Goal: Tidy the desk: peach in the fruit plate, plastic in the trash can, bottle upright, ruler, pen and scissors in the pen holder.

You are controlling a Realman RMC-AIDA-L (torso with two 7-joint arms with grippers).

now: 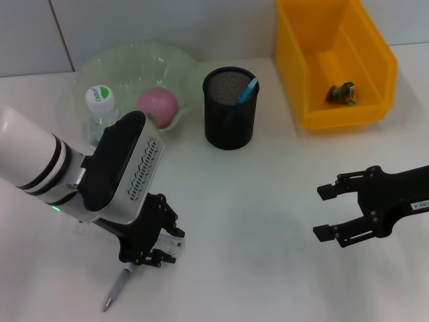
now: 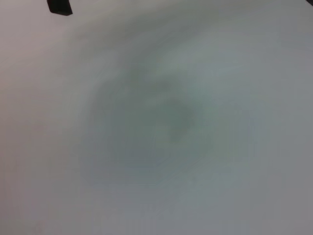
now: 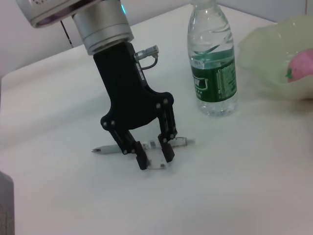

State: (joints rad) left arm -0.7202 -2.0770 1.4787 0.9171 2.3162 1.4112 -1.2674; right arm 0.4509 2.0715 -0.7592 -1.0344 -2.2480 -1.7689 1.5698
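Note:
My left gripper [image 1: 153, 255] is down on the table, and in the right wrist view [image 3: 155, 157] its fingers are closed in on the edges of a clear ruler [image 3: 157, 161] lying flat. A grey pen [image 1: 112, 295] lies across beneath it [image 3: 105, 149]. The water bottle [image 1: 100, 111] stands upright. The pink peach [image 1: 159, 105] sits in the green fruit plate [image 1: 127, 60]. The black mesh pen holder [image 1: 230, 127] holds a blue pen [image 1: 248, 90]. My right gripper [image 1: 328, 211] hovers open at the right. No scissors show.
The yellow bin [image 1: 365, 67] at the back right holds a crumpled piece of plastic [image 1: 340, 94]. The left wrist view shows only blurred table surface.

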